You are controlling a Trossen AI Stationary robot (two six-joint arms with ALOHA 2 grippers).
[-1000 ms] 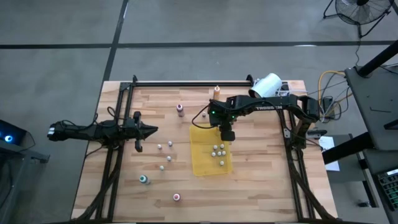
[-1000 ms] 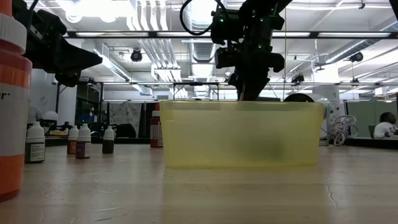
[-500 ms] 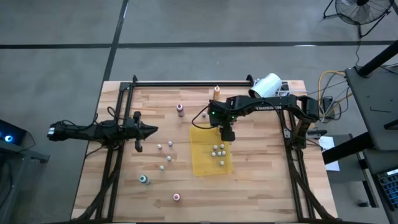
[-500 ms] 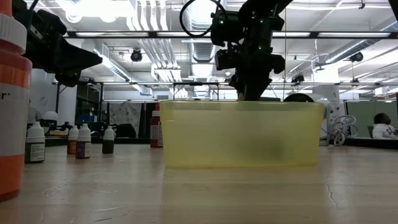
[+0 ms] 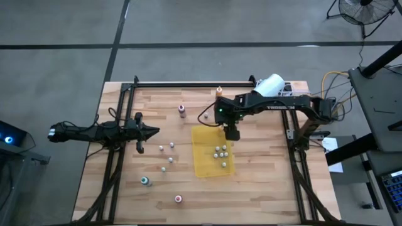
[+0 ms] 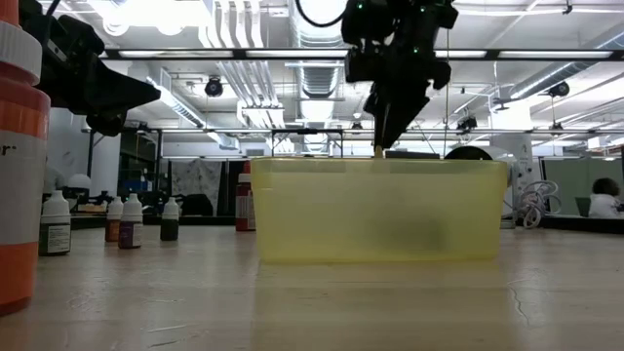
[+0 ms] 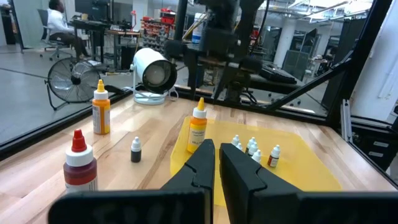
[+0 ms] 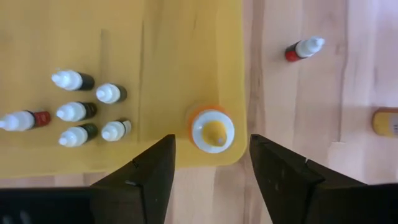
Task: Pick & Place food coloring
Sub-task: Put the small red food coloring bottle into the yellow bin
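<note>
Right end effector (image 8: 211, 165) open above bottle (image 8: 211, 130)

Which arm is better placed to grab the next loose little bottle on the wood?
Left. The left gripper hovers beside the loose small bottles; the right gripper is open above the yellow tray.

No legible text or labels except TROSSEN on the right arm.

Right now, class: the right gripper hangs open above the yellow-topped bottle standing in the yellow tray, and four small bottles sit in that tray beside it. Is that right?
Not quite. The right wrist view shows six small bottles in the yellow tray, not four. The rest holds: the right gripper hangs open above the yellow-topped bottle standing in the tray.
</note>
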